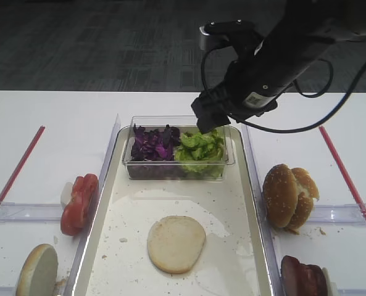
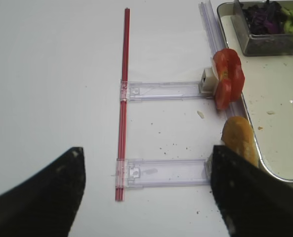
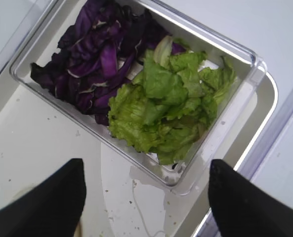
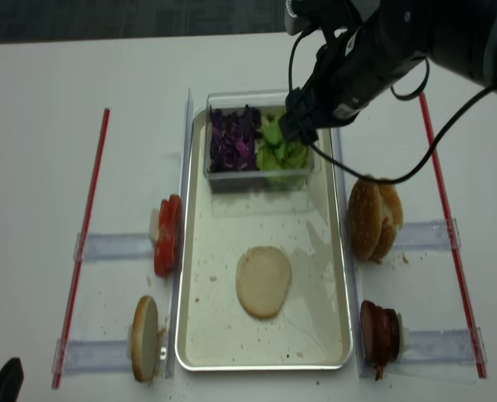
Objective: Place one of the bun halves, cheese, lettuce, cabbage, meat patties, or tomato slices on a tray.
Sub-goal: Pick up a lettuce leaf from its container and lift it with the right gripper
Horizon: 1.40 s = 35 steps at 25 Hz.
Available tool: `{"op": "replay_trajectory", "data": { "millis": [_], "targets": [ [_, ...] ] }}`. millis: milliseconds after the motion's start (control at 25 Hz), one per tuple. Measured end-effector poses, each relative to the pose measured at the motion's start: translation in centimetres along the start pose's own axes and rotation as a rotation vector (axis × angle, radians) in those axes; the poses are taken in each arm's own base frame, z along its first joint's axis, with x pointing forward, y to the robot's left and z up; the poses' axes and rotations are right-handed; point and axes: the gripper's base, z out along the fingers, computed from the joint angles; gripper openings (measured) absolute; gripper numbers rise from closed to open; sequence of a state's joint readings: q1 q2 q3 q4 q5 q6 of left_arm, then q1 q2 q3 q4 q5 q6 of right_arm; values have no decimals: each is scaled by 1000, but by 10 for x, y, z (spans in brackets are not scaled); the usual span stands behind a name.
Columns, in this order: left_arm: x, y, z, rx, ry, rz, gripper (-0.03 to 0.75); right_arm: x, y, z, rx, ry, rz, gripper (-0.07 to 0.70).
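My right gripper (image 3: 146, 197) hangs open and empty above the right end of the clear tub (image 3: 220, 143), just over the lettuce (image 3: 166, 108); the purple cabbage (image 3: 94, 59) fills the tub's other half. The tub stands at the far end of the tray (image 1: 254, 185). A bun half (image 1: 176, 243) lies cut face up on the tray floor. Tomato slices (image 1: 79, 203) and another bun half (image 1: 37, 271) stand left of the tray, a bun pile (image 1: 289, 196) and meat patties (image 1: 303, 277) right of it. My left gripper (image 2: 146, 197) is open over bare table. Cheese is not visible.
Red rods (image 1: 16, 169) (image 1: 346, 179) run along both sides of the white table. Clear plastic holders (image 2: 161, 90) (image 2: 166, 173) reach from the left rod to the tray; two like holders lie on the right. Crumbs and a wet patch mark the tray floor.
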<state>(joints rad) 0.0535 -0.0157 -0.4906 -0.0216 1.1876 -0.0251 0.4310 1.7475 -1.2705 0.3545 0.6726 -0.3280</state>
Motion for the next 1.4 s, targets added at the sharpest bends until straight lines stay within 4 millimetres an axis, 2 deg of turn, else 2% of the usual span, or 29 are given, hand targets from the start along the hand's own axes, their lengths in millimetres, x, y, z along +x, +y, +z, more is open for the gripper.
{"op": "replay_trajectory", "data": {
  "millis": [320, 520, 1080, 1400],
  "targets": [
    [0, 0, 0, 0, 0, 0, 490, -25, -7, 34, -23, 27, 10, 535],
    [0, 0, 0, 0, 0, 0, 490, -36, -11, 57, -40, 59, 13, 484],
    [0, 0, 0, 0, 0, 0, 490, -32, -21, 105, -47, 141, 22, 467],
    [0, 0, 0, 0, 0, 0, 490, -32, -25, 115, -32, 128, 15, 467]
  ]
}}
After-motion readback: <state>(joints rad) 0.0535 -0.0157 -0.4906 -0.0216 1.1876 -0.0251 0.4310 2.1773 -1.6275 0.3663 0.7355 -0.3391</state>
